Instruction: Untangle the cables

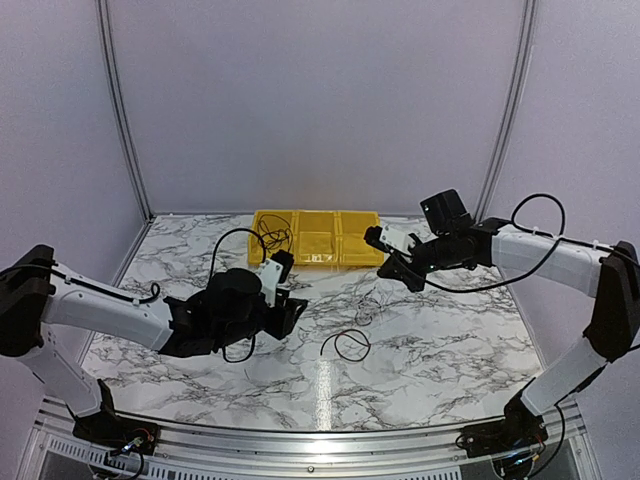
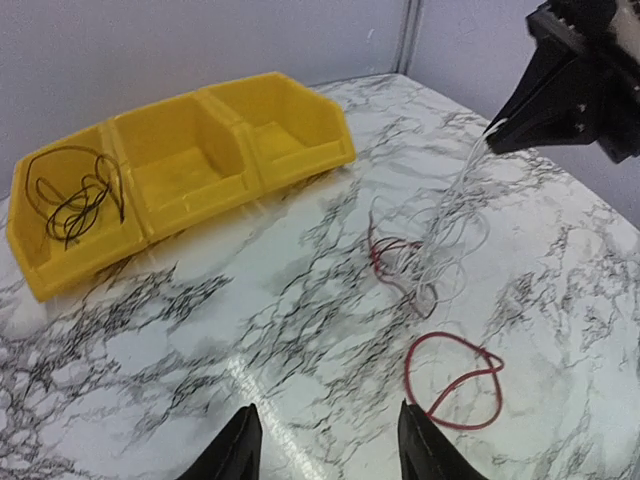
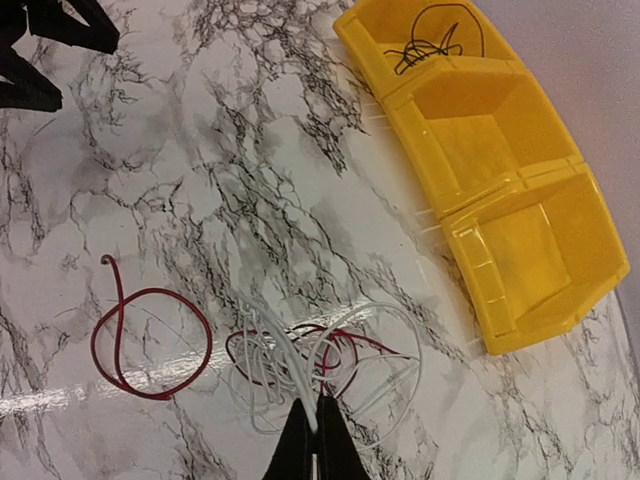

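Note:
A small tangle of pale and red wires (image 3: 320,355) lies on the marble table; it also shows in the left wrist view (image 2: 420,265) and faintly in the top view (image 1: 368,312). My right gripper (image 3: 316,432) is shut on a pale wire (image 3: 285,365) and holds it up out of the tangle; it hangs above the tangle (image 1: 388,270). A separate red wire loop (image 3: 150,340) lies apart beside the tangle (image 2: 455,380). My left gripper (image 2: 330,448) is open and empty, well above bare table left of the red loop (image 1: 293,312). Black wires (image 2: 70,190) lie in the tray's left compartment.
A yellow tray (image 1: 315,258) with three compartments stands at the back centre; its middle and right compartments hold nothing (image 2: 185,165). The right gripper (image 2: 560,90) hangs in the left wrist view's upper right. Pale enclosure walls surround the table.

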